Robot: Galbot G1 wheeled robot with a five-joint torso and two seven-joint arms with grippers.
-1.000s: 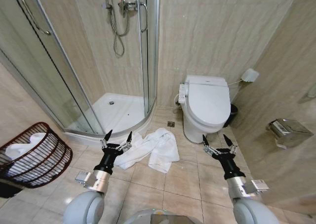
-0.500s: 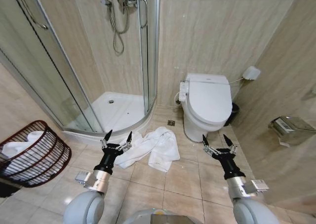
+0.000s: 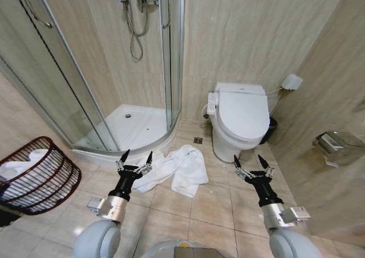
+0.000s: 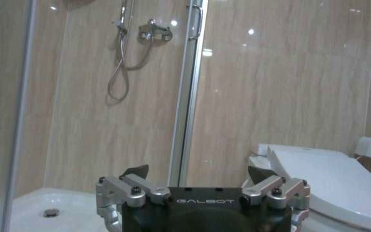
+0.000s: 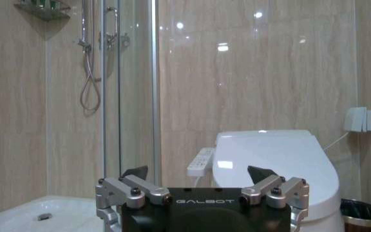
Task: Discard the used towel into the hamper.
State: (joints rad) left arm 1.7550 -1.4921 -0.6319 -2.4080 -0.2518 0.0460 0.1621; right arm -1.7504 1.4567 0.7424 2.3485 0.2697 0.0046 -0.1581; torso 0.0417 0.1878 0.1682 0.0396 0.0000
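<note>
My left jaws (image 3: 137, 159) stand spread and empty, held out level above the floor tiles, their dark pointed tips just short of the near edge of the used towel (image 3: 175, 170). My right jaws (image 3: 252, 163) are spread the same way, off to the other side, in front of the toilet (image 3: 242, 118). Neither arm has shifted against my body over the last second; what has changed is the whole view, which has slid a little so the hamper (image 3: 35, 175) sits further toward the left edge and the toilet has crept rightward. I judge that as my base or head turning slightly, not any thing moving, so the task is not yet started: the towel is ungrasped.

The towel is white, soft terry, lying crumpled in loose folds on glossy beige tiles between the shower tray's curved lip and the toilet base. The hamper is round, tapered, of thin dark red-brown ribs, with white cloth already inside, well apart from the towel
</note>
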